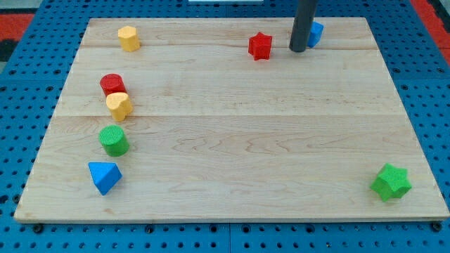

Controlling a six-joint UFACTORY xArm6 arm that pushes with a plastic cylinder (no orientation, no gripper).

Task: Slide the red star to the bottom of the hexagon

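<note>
Rod and blocks share a pale wooden table (232, 140) that rests on a blue pegboard (21, 105). My tip (297, 50) stands near the view's top edge, right of centre, touching the table. The arm ends in this bare rod alone, so no fingers show and it has hold of nothing. The red star (260, 46) lies just to the view's left of my tip, with a narrow strip of bare wood between them. A blue block (316, 34) sits close against the rod's right side, partly hidden behind it, so its shape cannot be made out.

The yellow hexagon (129, 38) lies at the view's top left, well apart from the red star. Down the left side run a red cylinder (112, 85), a yellow heart-like block (119, 105) touching its lower edge, a green cylinder (113, 140) below those, and a blue triangular block (105, 176) nearest the view's bottom. A green star (391, 182) sits alone near the bottom right corner.
</note>
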